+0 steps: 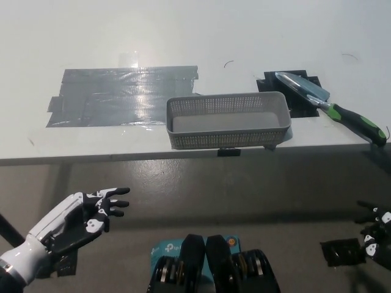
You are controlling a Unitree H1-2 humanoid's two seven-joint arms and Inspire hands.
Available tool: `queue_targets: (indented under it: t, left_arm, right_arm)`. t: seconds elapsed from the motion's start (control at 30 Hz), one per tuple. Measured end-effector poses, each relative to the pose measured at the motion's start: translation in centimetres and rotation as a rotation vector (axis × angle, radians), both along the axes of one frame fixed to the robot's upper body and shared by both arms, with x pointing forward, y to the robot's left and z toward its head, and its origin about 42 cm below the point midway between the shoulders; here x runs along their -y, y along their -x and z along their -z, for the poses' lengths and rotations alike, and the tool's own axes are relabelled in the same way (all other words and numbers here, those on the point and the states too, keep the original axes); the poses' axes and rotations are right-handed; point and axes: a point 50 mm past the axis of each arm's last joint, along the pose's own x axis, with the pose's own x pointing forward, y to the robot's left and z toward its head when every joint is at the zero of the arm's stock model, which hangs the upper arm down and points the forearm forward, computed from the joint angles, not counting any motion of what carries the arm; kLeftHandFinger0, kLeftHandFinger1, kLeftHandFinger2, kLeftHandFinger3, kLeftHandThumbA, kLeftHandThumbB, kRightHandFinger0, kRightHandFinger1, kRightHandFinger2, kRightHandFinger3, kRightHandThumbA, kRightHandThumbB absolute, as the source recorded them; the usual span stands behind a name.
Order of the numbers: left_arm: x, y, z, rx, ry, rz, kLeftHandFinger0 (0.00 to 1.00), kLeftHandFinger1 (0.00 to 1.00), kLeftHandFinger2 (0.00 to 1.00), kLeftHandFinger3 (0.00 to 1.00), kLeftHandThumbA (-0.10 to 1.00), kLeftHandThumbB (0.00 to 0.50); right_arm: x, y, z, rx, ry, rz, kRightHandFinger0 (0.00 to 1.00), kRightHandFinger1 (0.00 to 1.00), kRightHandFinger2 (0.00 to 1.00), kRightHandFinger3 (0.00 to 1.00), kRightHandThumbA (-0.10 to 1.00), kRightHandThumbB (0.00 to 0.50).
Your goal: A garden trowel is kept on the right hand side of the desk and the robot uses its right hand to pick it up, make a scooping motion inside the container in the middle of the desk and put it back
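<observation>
The trowel lay at the right of the tabletop, just beside the container. Our left hand hung near-left, fingers spread. We saw our right hand cropped near-right, its fingers seemingly spread too.

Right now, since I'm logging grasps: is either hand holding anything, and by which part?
Nothing is held. The trowel lies on the desk; the right hand is low at far right, the left hand rests lower left, both open.
</observation>
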Motion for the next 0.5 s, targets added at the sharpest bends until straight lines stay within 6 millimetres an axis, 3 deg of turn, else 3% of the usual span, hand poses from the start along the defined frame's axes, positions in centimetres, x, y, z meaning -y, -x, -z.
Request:
queue_targets:
  t: [0.1,0.2,0.37,0.5]
  left_arm:
    - [0.06,-0.02,0.07,0.003,0.001,0.000,0.81,0.82,0.88,1.00,1.00,0.288]
    - [0.14,-0.03,0.10,0.005,0.002,0.002,0.82,0.82,0.88,1.00,1.00,0.288]
    - [0.22,-0.06,0.15,0.006,0.004,0.001,0.82,0.81,0.87,1.00,1.00,0.305]
    - [0.33,-0.11,0.30,0.005,0.006,0.002,0.80,0.80,0.85,1.00,1.00,0.301]
  right_arm:
    - [-0.01,0.00,-0.01,0.003,-0.001,0.001,0.63,0.67,0.76,1.00,0.00,0.107]
    - [0.10,-0.01,-0.07,0.004,0.003,0.000,0.55,0.59,0.72,1.00,0.01,0.115]
    - [0.34,-0.10,-0.15,0.006,0.003,0.000,0.55,0.60,0.74,1.00,0.01,0.113]
    - [0.36,-0.11,-0.18,0.010,-0.004,0.001,0.47,0.54,0.71,1.00,-0.01,0.120]
